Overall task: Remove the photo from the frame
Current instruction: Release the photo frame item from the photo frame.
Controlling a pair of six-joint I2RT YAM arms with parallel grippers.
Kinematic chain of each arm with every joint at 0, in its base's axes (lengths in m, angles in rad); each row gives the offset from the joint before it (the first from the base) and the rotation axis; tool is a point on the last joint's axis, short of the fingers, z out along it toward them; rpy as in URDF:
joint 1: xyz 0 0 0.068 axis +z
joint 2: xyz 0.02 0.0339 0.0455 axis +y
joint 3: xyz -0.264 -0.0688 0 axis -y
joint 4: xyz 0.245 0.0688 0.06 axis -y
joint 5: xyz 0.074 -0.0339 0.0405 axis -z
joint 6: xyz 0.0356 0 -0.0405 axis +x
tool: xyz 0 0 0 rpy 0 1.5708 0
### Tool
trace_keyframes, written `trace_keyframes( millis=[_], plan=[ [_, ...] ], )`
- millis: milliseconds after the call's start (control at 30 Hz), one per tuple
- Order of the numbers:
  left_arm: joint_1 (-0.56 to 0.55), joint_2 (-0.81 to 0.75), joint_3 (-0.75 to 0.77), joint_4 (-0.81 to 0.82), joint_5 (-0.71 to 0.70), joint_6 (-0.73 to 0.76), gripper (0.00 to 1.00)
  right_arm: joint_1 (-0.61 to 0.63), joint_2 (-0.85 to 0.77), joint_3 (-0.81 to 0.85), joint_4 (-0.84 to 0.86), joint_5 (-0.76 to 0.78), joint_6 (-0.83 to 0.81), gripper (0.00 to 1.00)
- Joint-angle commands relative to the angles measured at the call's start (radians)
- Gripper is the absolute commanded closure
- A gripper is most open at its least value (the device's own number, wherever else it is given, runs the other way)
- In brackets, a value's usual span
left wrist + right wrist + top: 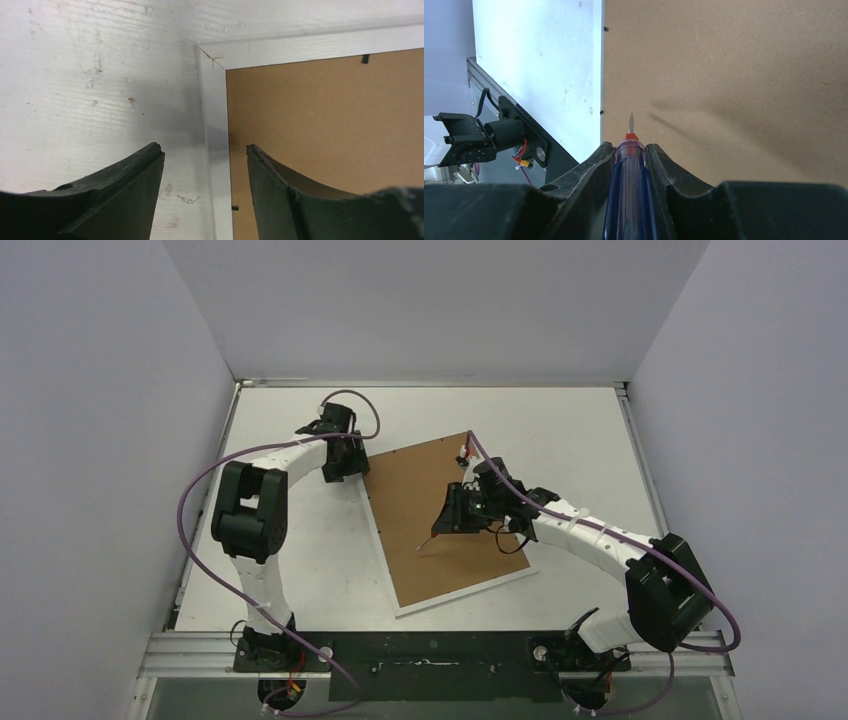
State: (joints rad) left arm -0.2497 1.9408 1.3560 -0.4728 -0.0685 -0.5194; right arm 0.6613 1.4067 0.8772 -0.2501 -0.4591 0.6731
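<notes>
The frame (450, 525) lies face down on the white table, its brown fibreboard back up and narrow white strips round it. The photo is hidden under the backing. My left gripper (345, 468) hovers at the frame's far left corner. In the left wrist view it (205, 147) is open, its jaws straddling the white border strip (217, 120) with nothing gripped. My right gripper (458, 515) is over the middle of the back, shut on a blue-handled, red-collared screwdriver (630, 185). Its metal tip (631, 120) points toward the frame's left edge (602, 75), near a small black tab (601, 112).
Grey walls close in the table (300, 570) on three sides. A metal rail (430, 655) carrying both arm bases runs along the near edge. Another black tab (365, 58) sits on the frame's far strip, and one (235, 207) by the left strip.
</notes>
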Motion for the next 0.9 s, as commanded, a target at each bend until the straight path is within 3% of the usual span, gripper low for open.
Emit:
trace_keyframes(
  millis=[0, 200, 633, 867],
  plan=[
    [-0.020, 0.032, 0.049, 0.003, -0.071, -0.015, 0.42, 0.025, 0.021, 0.040, 0.022, 0.018, -0.007, 1.00],
    [-0.029, 0.077, 0.084, -0.018, -0.091, -0.018, 0.55, 0.041, 0.024, 0.037, 0.029, 0.025, -0.004, 1.00],
    [-0.099, 0.088, 0.006, -0.037, -0.110, 0.009, 1.00, 0.015, 0.087, -0.001, 0.203, -0.121, 0.046, 1.00],
    [-0.156, 0.014, -0.157, 0.048, -0.076, 0.000, 1.00, 0.014, 0.060, -0.045, 0.267, -0.113, 0.084, 1.00]
  ],
)
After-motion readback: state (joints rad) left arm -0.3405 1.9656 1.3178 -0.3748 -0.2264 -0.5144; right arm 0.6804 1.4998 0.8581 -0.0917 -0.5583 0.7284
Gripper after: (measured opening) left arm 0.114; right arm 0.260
